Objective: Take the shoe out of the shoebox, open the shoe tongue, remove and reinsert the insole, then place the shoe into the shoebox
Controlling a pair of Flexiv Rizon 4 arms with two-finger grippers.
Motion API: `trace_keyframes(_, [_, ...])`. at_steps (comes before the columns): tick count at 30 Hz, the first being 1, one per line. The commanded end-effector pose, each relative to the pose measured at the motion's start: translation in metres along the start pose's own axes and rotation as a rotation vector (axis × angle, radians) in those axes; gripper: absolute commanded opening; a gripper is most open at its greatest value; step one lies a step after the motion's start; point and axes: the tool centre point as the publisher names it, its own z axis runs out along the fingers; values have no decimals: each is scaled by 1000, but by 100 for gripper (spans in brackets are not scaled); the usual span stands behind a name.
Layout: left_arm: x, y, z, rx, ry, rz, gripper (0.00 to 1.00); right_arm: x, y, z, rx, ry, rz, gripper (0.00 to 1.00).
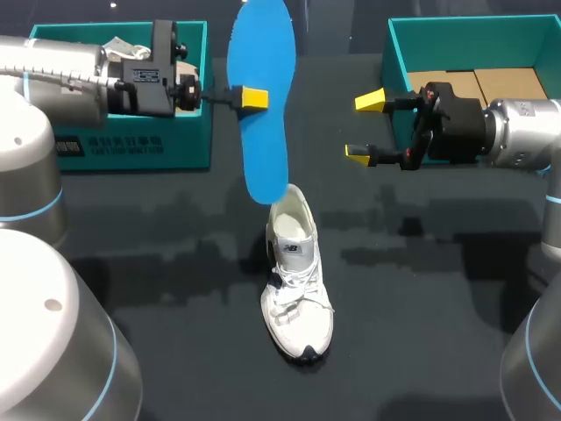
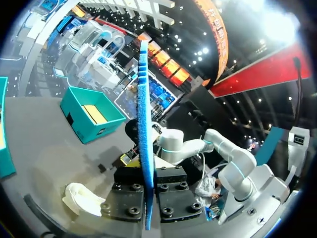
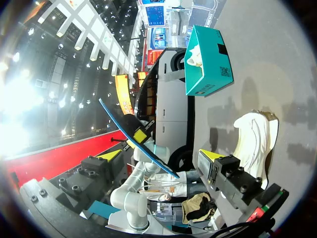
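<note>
in the left wrist view, left fingers (image 1: 254, 97) clamp insole (image 2: 143, 124) edge-on; right fingers (image 1: 369, 102) spread.

Bare surface (image 1: 158, 263) left, right and in front of the shoe (image 1: 296, 289). Above the shoe's heel, blocked by the blue insole (image 1: 263, 96) pinched in the left claw (image 1: 250, 97). Up and right of the shoe, the right claw (image 1: 363, 127), spread wide. Behind the shoe, left box (image 1: 131, 145) and right box (image 1: 399, 53), gap between.

insole (image 1: 263, 105) over shoe (image 1: 296, 294) heel | left box (image 1: 131, 147) behind-left | right box (image 1: 401, 54) behind-right
</note>
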Motion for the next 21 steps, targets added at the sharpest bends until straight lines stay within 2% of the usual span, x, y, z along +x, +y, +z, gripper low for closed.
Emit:
trace_keyframes(1, [-6, -1, 4, -5, 25, -84, 0, 0, -1, 1, -1, -2, 0, 100])
trace_keyframes(12, [-17, -5, 9, 31, 47, -359, 0, 0, -1, 1, -1, -2, 0, 100])
trace_keyframes(21, [-27, 6, 17, -18, 67, -554, 0, 0, -1, 1, -1, -2, 0, 100])
